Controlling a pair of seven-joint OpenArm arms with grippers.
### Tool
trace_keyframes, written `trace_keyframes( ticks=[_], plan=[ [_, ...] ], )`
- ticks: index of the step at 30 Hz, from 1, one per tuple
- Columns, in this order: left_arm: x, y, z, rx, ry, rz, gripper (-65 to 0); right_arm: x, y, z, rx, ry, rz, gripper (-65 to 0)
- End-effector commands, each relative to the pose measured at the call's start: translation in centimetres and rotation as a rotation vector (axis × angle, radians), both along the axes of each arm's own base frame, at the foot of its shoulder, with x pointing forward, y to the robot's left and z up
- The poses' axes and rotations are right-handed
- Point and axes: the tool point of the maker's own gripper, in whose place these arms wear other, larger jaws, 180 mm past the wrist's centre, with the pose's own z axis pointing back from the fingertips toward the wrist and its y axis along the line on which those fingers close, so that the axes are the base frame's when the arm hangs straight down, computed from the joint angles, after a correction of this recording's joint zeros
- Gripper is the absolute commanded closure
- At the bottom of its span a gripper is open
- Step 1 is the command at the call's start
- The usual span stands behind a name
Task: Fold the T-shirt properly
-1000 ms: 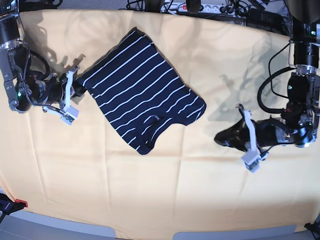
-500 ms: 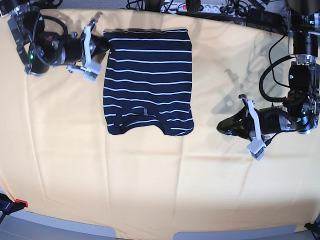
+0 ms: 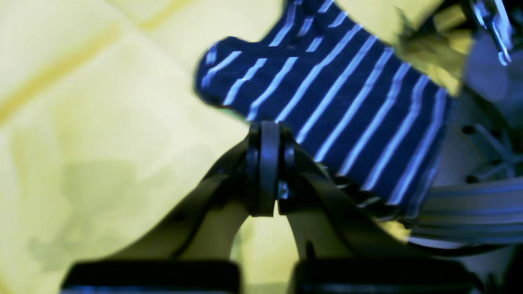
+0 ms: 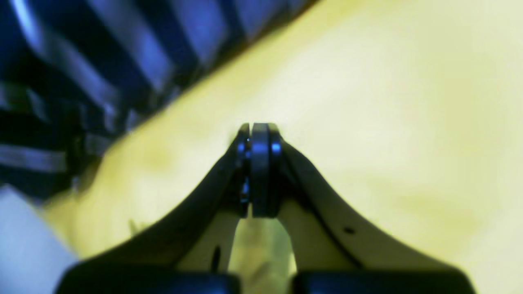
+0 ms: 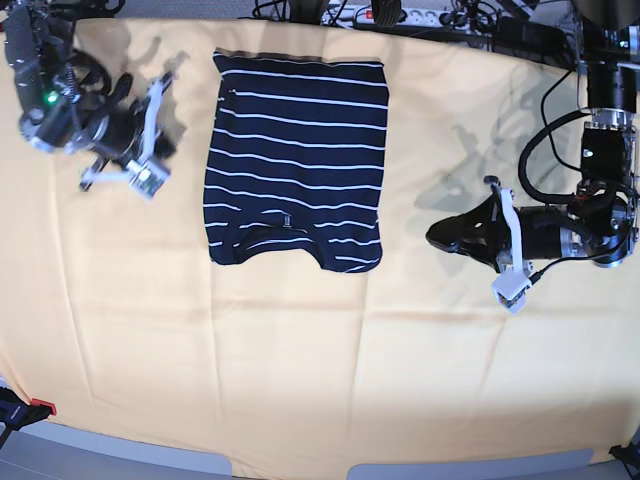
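Note:
The T-shirt (image 5: 295,160), dark navy with thin white stripes, lies flat as a folded rectangle on the yellow-orange cloth (image 5: 300,360), its neckline toward the near edge. My right gripper (image 5: 155,135) hovers shut and empty to the left of the shirt, apart from it. In the right wrist view its fingers (image 4: 257,171) are pressed together over the cloth, with the T-shirt (image 4: 81,61) blurred at the upper left. My left gripper (image 5: 435,237) rests shut and empty to the right of the shirt. In its wrist view the gripper (image 3: 263,167) points toward the T-shirt (image 3: 327,90).
The yellow-orange cloth covers the whole table. A power strip (image 5: 385,14) and cables lie along the back edge. A red clamp (image 5: 38,406) sits at the near left corner. The left arm's black cables (image 5: 545,160) loop at the right.
My right gripper has left the shirt's far left corner and drawn back to the left. The shirt, dragged and turned earlier, now lies squared. The left arm has barely moved.

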Motion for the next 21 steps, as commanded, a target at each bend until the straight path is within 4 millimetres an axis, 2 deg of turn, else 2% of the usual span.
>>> trace_keyframes(
  ticks=[1, 4, 8, 10, 15, 18, 21],
  plan=[
    [0.2, 0.3, 1.7, -0.018, -0.036, -0.017, 0.0, 1.3, -0.5, 2.3, 0.009, -0.088, -0.016, 0.0],
    [-0.5, 0.5, 1.7, 0.01, -0.025, -0.05, 0.0, 2.5, -2.0, 5.7, 0.041, -0.181, -0.064, 0.0],
    [-1.3, 1.4, 1.6, 0.068, -0.028, -0.067, 0.0, 2.1, -3.7, 7.9, 0.086, -0.193, -0.077, 0.0],
    [-2.5, 1.7, 1.2, 0.1, -0.018, -0.085, 0.0, 1.2, -4.6, 8.4, 0.106, -0.176, -0.089, 0.0],
    [-6.9, 1.9, 0.0, 0.175, 0.018, -0.154, 0.0, -2.4, -6.4, 8.9, 0.178, -0.094, -0.114, 0.0],
    [-8.9, 2.7, 0.0, 0.219, 0.021, -0.168, 0.0, -4.4, -6.9, 9.5, 0.245, -0.071, -0.136, 0.0],
    [-10.9, 3.8, 0.2, 0.263, 0.027, -0.163, 0.0, -6.5, -8.5, 9.1, 0.226, -0.026, -0.202, 0.0]
  ],
)
